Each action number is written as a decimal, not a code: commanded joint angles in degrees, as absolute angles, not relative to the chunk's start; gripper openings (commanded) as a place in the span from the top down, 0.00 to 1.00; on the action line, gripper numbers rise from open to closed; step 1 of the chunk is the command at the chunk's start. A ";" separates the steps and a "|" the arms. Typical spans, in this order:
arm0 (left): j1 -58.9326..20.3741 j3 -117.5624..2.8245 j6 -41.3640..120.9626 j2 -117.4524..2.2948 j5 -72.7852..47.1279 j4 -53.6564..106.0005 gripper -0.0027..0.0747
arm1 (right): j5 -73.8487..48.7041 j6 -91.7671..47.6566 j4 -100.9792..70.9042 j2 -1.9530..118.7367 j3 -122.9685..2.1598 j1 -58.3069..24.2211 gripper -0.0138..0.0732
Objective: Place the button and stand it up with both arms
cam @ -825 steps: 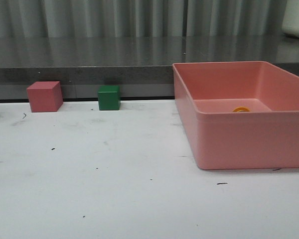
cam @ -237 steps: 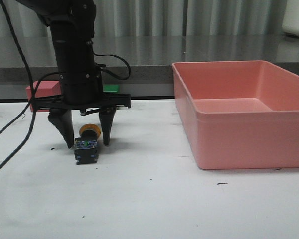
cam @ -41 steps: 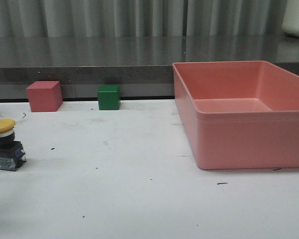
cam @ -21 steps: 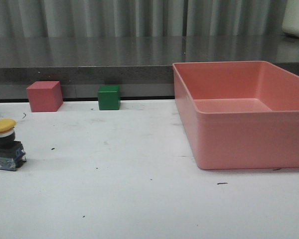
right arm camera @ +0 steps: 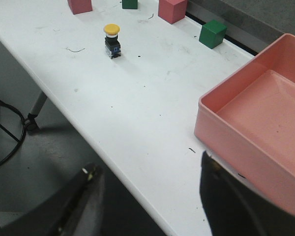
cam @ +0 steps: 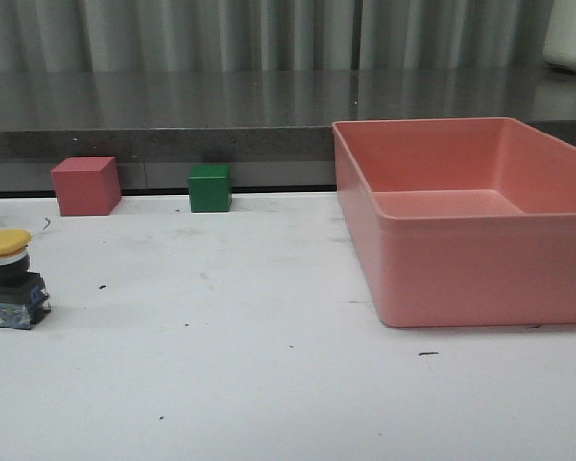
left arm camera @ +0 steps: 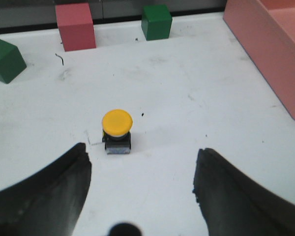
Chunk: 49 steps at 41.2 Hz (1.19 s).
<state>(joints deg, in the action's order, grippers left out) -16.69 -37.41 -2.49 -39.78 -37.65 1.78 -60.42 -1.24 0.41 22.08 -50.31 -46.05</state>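
The button [cam: 10, 279] stands upright on the white table at the far left, yellow cap on top, dark base block with bluish terminals below. It also shows in the left wrist view [left arm camera: 117, 131] and the right wrist view [right arm camera: 111, 40]. My left gripper [left arm camera: 142, 160] is open and empty, raised above the table, with the button ahead of its fingertips. My right gripper [right arm camera: 150, 169] is open and empty, hanging over the table's front edge near the pink bin. Neither arm shows in the front view.
A large pink bin [cam: 547, 240] fills the right side and looks empty. A red cube [cam: 85, 185] and a green cube [cam: 210, 187] stand at the back edge. Another green cube [left arm camera: 6, 59] sits at the far left. The table's front edge [right arm camera: 113, 162] drops to the floor.
Over the last second a dark shape at the far left edge, beside the button, has left the front view. The button stays upright in the same spot.
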 commanded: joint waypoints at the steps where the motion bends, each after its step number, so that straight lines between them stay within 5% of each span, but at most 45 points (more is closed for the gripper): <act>1: -17.08 -41.32 -2.91 -37.83 -41.92 1.67 0.40 | -56.55 -1.64 1.07 22.69 -51.41 -45.97 0.32; 14: -17.08 -41.44 -10.44 -31.84 -53.36 -3.28 0.40 | -56.55 -1.64 1.07 22.69 -51.41 -45.97 0.32; 49: -17.08 -41.44 -10.44 -31.63 -53.67 -3.08 0.41 | -56.29 -1.64 1.07 22.69 -51.41 -45.97 0.32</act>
<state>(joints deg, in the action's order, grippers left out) -16.69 -39.41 -9.89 -31.57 -56.45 -3.13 -60.42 -1.24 0.41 22.08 -50.31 -46.05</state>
